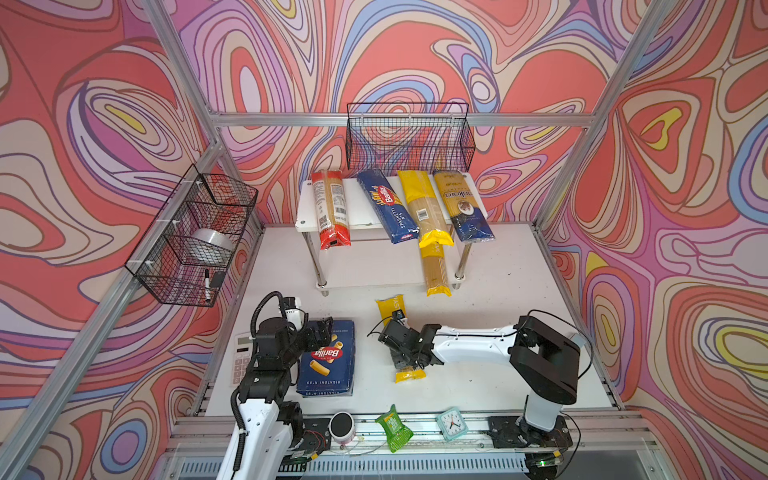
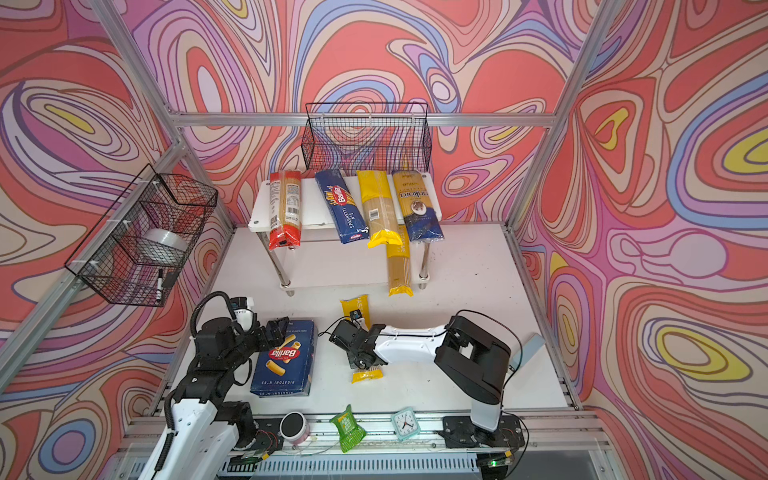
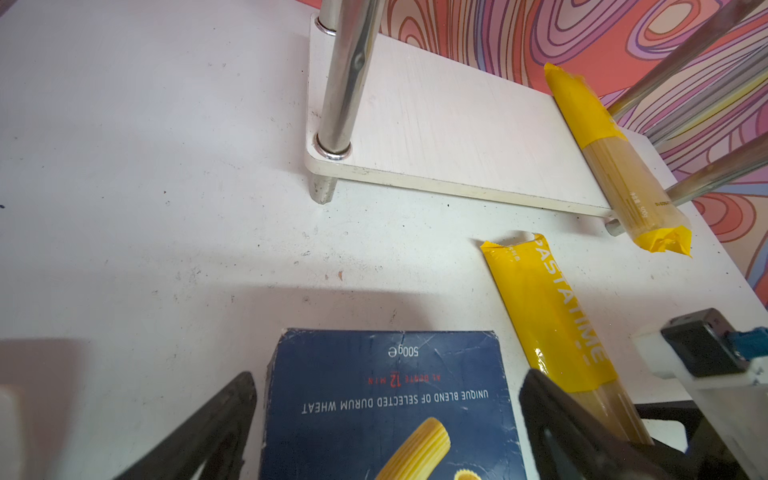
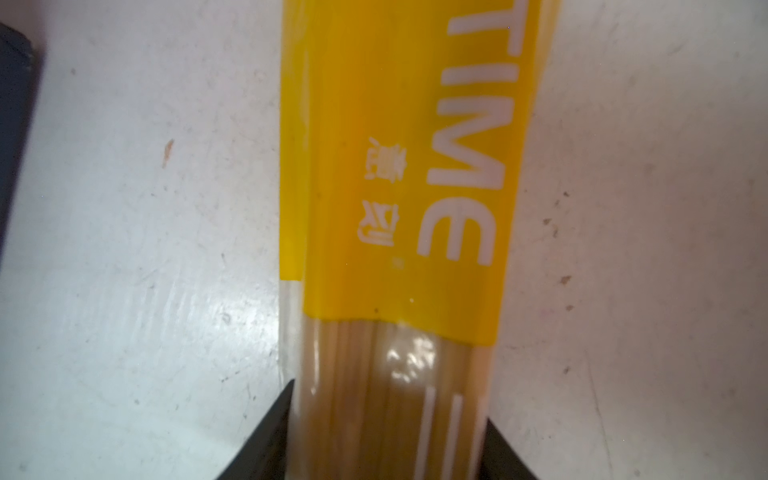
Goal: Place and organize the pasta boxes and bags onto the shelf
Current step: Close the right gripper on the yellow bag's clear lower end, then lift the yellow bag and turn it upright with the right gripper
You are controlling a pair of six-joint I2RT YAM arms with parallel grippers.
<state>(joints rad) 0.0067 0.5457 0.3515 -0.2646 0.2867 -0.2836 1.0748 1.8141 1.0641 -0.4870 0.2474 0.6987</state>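
The wide blue rigatoni box (image 1: 328,361) (image 3: 386,415) lies flat on the table. My left gripper (image 1: 322,330) (image 3: 386,376) is open and hovers above it. A yellow spaghetti bag (image 1: 390,307) (image 4: 399,166) lies to the right of the box. My right gripper (image 1: 405,365) (image 4: 390,403) is closing on its clear middle, both fingers against its sides. On the white shelf (image 1: 361,203), the top tier holds a red bag (image 1: 330,208), the narrow Barilla box (image 1: 386,203), a yellow bag (image 1: 424,208) and a gold and blue bag (image 1: 461,203). Another yellow bag (image 1: 436,266) lies on the lower tier.
Black wire baskets hang on the back wall (image 1: 409,137) and the left wall (image 1: 195,232). A calculator (image 1: 241,357) lies left of my left arm. Along the front rail stand a small speaker (image 1: 341,426), a green packet (image 1: 392,428) and a clock (image 1: 451,424).
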